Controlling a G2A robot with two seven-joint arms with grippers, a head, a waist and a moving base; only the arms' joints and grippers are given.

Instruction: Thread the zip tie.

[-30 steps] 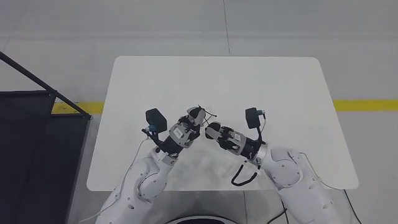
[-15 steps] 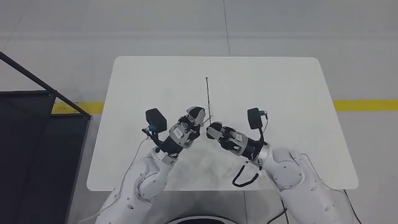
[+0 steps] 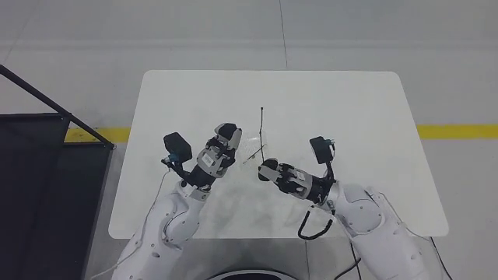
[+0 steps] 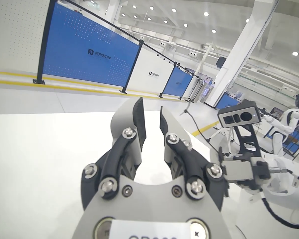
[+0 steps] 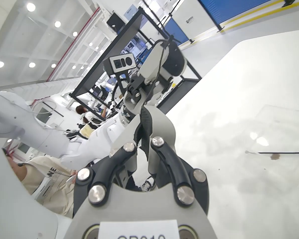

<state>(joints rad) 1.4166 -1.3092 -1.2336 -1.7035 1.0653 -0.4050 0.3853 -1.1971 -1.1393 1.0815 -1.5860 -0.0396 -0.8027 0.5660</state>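
Zip tie (image 3: 261, 128) in right claw (image 3: 263, 168)

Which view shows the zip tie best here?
Top view: the zip tie stands out as a dark line against the white table. The right wrist view shows it rising from the shut right gripper, lost in clutter. The left wrist view shows a thin stretch beyond the open left gripper.

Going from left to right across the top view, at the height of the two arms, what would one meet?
From the left: black panel beside the table → left arm's wrist camera → left gripper, open → zip tie, held in the shut right gripper → right arm's wrist camera.
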